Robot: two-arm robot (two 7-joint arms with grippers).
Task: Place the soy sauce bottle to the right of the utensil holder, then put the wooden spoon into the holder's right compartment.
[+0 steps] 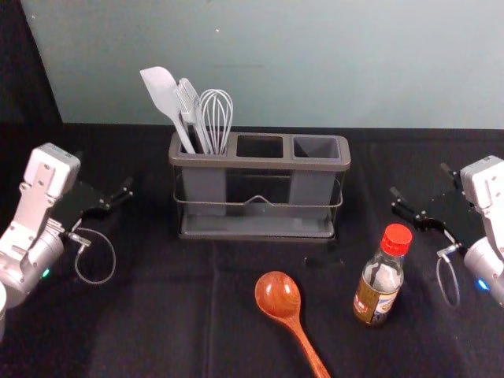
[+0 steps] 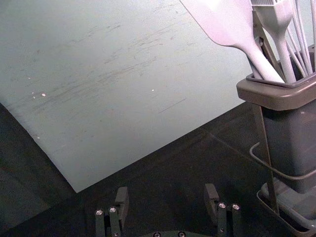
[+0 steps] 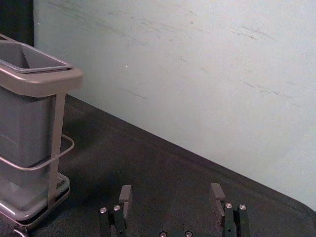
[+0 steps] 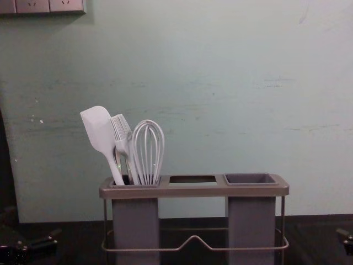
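Black left gripper (image 1: 105,172) is left of the utensil holder (image 1: 260,164), well apart from it. Left wrist view: left gripper (image 2: 167,191) released, two fingers spread wide. Right gripper (image 1: 420,179) is right of the holder, also apart from it, farther back than the bottle. Right wrist view: right gripper (image 3: 171,190) released too, fingers spread.

Soy sauce bottle (image 1: 378,287), red cap, dark sauce, label on its side: upright on black cloth (image 1: 157,331), nearer than the holder and off toward its right end, right of the spoon. Wooden spoon (image 1: 278,296) lies on the cloth in front of the holder, bowl at the far end, handle running near and to the right. Spoon and bottle apart.

Holder has a brown-grey frame, three top openings, wire rail along the front. Left compartment (image 1: 205,189) has white spatula (image 1: 162,94), brush (image 1: 190,102) and whisk (image 1: 216,114), heads up, spatula leaning left. Right compartment (image 1: 311,189) is a grey cup. Pale wall (image 1: 354,63) behind, sockets (image 4: 33,5) high on the left.
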